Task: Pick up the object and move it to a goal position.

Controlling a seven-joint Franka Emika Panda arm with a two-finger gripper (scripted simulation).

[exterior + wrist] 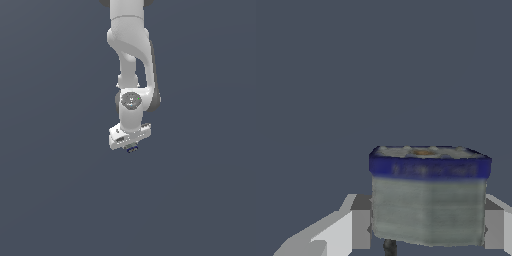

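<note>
Grey block with a blue rim pinched in the white gripper

In the wrist view the object fills the gap between both fingers, which press its sides; a dark stem shows beneath; the exterior view shows only a blue speck under the gripper, the arm rising behind.

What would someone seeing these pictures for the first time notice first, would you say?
In the exterior view, the white arm hangs from the top edge over a plain dark grey background, with its gripper pointing down and a tiny blue-and-grey object just showing beneath it. In the wrist view that object looms large: a grey block with a blue band near one end, sitting between the two pale fingers.
</note>
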